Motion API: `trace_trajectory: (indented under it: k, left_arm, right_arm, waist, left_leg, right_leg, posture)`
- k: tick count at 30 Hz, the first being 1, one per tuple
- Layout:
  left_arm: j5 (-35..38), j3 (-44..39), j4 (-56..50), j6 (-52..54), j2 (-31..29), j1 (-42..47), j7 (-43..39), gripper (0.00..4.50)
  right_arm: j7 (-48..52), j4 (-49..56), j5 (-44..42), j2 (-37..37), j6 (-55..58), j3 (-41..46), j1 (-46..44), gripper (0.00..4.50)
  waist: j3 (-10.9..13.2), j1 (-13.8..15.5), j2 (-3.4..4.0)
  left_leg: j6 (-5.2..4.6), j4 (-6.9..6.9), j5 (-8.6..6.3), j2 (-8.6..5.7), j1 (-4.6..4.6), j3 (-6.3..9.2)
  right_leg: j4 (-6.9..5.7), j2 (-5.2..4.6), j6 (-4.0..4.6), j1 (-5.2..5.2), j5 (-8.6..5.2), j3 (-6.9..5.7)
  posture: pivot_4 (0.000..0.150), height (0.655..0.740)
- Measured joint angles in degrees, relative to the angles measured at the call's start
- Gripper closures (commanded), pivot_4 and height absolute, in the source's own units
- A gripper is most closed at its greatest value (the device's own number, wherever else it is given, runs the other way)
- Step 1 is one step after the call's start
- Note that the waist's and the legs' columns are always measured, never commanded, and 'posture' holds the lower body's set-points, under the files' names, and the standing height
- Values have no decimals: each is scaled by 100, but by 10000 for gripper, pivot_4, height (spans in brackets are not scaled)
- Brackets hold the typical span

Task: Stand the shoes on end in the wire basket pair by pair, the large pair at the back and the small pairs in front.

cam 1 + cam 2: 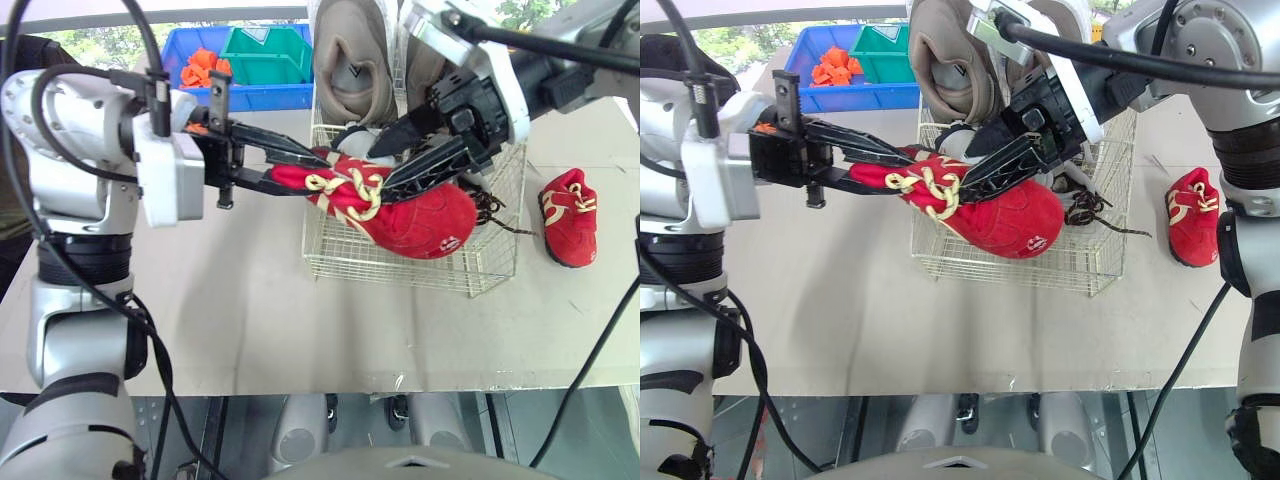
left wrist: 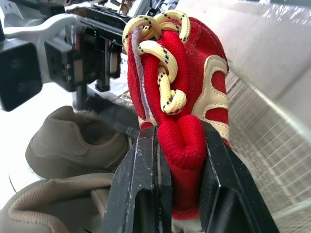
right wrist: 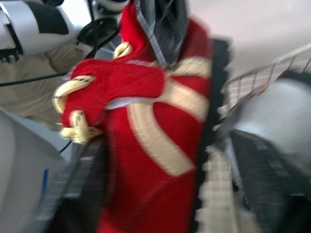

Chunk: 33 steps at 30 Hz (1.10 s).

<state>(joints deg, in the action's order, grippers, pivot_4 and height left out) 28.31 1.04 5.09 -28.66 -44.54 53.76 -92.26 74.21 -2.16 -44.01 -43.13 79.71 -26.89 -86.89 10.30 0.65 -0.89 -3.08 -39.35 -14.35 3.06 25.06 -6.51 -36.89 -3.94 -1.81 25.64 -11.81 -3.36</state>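
Table (image 1: pixel 200 300) along bottom of frame. At centre, red shoe (image 1: pixel 420 225) over front of wire basket (image 1: pixel 340 262). Left gripper (image 1: pixel 305 170) fingers clamp heel end. Right gripper (image 1: pixel 385 168) fingers closing around laced upper. Toe logo unreadable. Second red shoe (image 1: pixel 570 215) on table, right. Beige pair (image 1: pixel 350 60) upright at basket back. Blue bin (image 1: pixel 255 95) upper left.

red shoe (image 1: pixel 420 215): matt fuzzy cloth, smooth cream trim. laces (image 1: pixel 350 192): woven cord, cream with black flecks. basket (image 1: pixel 400 272): thin wire, pale glossy coat. tan shoes (image 1: pixel 350 60) in basket: matt soft cloth. table (image 1: pixel 230 300) under basket: matt smooth pale board. bin (image 1: pixel 255 97) behind basket: glossy blue plastic. left gripper (image 2: pixel 180 136) fingers (image 2: pixel 138 194): matt black plastic, scuffed.
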Motion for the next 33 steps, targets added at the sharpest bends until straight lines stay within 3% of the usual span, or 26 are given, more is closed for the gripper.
trace_trajectory:
  k: [3,4,6,8,10,12,14,17,22,26,33]
  left_arm:
    - [-78,7,86,-334,156,27,8,41297]
    - [-106,5,92,-369,178,29,22,36400]
    - [-91,-57,44,-281,182,24,242,26645]
    - [19,-227,-16,28,102,-26,507,18117]
    - [453,-505,-330,1406,-156,-271,1331,7614]
    - [1146,-680,-645,2757,-306,-478,2083,0]
    - [2426,-1123,-959,4529,-488,-838,3255,0]
    - [4005,-1900,-1220,6088,-559,-1705,4585,0]
    - [6223,-2076,-2014,7216,43,-2782,6298,0]
    - [7037,-1958,-2592,7347,314,-2819,6923,0]
    - [7175,-1460,-2681,7569,526,-2441,7057,0]
  right_arm:
    - [74,-5,115,-98,2,-30,3,35068]
    - [83,6,128,-111,1,-29,9,39224]
    - [63,27,128,-157,0,149,106,42805]
    - [52,25,91,-202,46,352,217,43299]
    - [-4,42,-45,-222,142,825,389,43423]
    - [-136,65,-227,-167,270,1335,568,43469]
    - [-412,342,-545,-67,420,2094,1021,43499]
    - [-1097,662,-944,533,601,3118,1629,43537]
    - [-2599,1396,-1364,1524,490,4333,2032,43649]
    - [-3364,1878,-1480,1941,220,4453,2506,43654]
    - [-3906,2195,-1725,1945,-142,4457,2816,43671]
  waist:
    - [0,-1,0]
    - [0,-3,0]
    - [1,-7,0]
    - [1,-12,0]
    - [1,-36,0]
    - [1,-51,-2]
    - [-2,-79,-10]
    - [-2,-158,-9]
    - [-5,-114,-21]
    - [-12,-104,-32]
    - [-12,-129,-32]
  left_leg:
    - [1,0,0,2,0,2]
    - [1,0,0,3,0,2]
    - [1,1,1,4,1,5]
    - [1,1,1,6,0,7]
    - [1,1,1,12,-1,35]
    - [1,1,1,20,0,46]
    - [1,4,1,22,-4,57]
    - [3,6,2,20,-18,51]
    - [20,-1,12,14,-22,66]
    - [21,-5,13,1,-39,67]
    - [19,-5,14,-30,-41,68]
  right_leg:
    - [-2,2,0,2,0,-2]
    - [-3,2,0,3,0,-3]
    - [-5,2,0,3,0,-4]
    - [-7,2,0,3,0,-2]
    - [-10,1,-2,4,1,2]
    - [-13,0,-9,1,4,1]
    - [-14,-4,-15,-5,6,-1]
    - [-25,-9,-22,-10,9,9]
    - [-62,-12,-25,-10,11,-2]
    - [-72,-13,-23,-24,11,3]
    - [-71,-9,-22,-24,10,8]
  posture:
    - [1500,7400]
    - [1500,7400]
    - [1500,7400]
    - [1500,7400]
    - [1500,7400]
    - [1500,7400]
    - [1500,7400]
    - [1500,7400]
    - [1500,7400]
    - [1500,7400]
    - [1500,7400]
